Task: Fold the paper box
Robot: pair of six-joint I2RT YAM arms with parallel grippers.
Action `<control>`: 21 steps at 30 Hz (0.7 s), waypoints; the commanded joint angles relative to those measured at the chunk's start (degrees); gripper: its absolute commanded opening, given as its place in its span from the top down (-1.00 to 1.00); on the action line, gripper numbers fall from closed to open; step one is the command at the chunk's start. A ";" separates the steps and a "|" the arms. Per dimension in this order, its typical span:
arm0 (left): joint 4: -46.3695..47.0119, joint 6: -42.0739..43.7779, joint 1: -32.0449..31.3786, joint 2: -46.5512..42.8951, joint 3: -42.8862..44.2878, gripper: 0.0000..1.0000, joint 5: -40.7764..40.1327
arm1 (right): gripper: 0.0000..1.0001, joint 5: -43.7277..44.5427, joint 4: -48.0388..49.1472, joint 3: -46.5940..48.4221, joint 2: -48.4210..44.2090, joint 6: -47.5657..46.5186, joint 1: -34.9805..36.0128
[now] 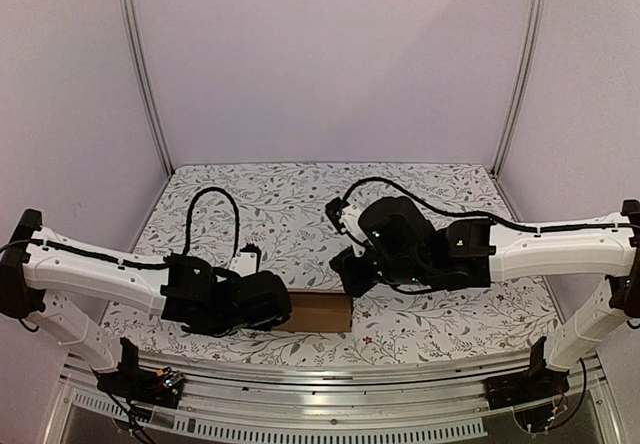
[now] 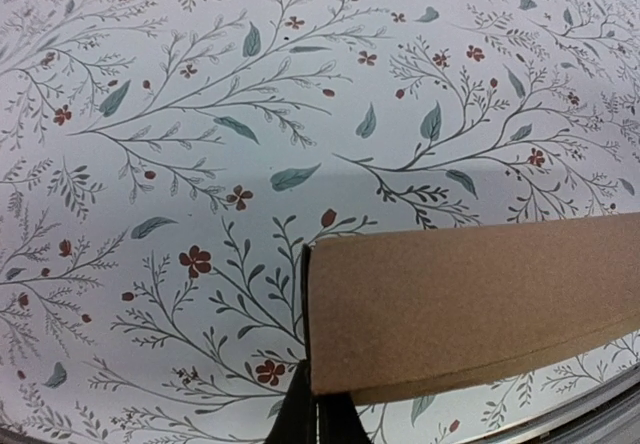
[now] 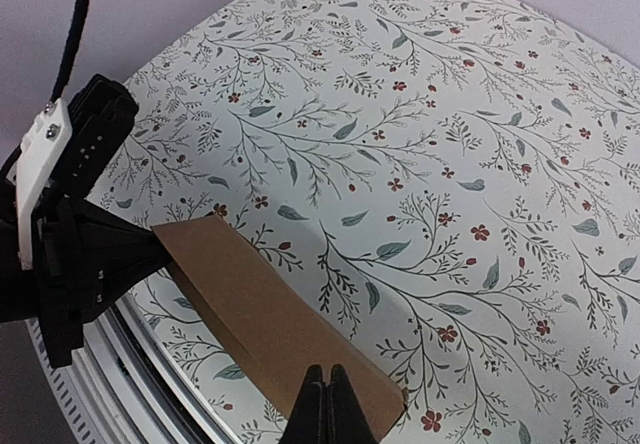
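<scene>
The paper box (image 1: 322, 312) is a small closed brown carton lying flat near the table's front edge, between my two arms. My left gripper (image 1: 283, 309) is shut, and its fingertips (image 2: 300, 414) sit against the box's (image 2: 470, 304) left end, at the near corner. My right gripper (image 1: 350, 280) is shut too. In the right wrist view its joined tips (image 3: 327, 404) hang over the top face of the box (image 3: 265, 314) near its right end. I cannot tell whether they touch it. The left gripper's black body (image 3: 75, 254) butts the far end there.
A floral cloth (image 1: 300, 199) covers the table. An aluminium rail (image 1: 330, 374) runs along the front edge, just in front of the box. Metal posts (image 1: 145, 74) (image 1: 520, 74) and purple walls close in the sides and back.
</scene>
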 commanded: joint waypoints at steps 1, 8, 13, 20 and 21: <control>2.72 4.59 -0.91 1.76 -0.98 1.00 4.07 | 1.00 -3.93 7.53 -5.32 0.20 -0.29 -0.77; 3.36 5.23 -0.16 2.91 -1.08 1.00 4.67 | 1.00 -7.20 20.71 -20.82 -1.11 7.35 -0.74; 3.86 5.14 0.09 4.44 -0.59 1.00 5.52 | 1.00 -6.66 26.06 -26.41 -1.61 12.03 0.44; 3.14 5.62 0.20 4.96 0.02 0.97 5.91 | 1.00 -4.24 23.29 -23.00 -4.34 8.36 0.61; 2.74 5.58 0.20 4.64 -0.12 0.91 5.82 | 1.00 -3.96 22.18 -21.71 -4.54 7.58 0.63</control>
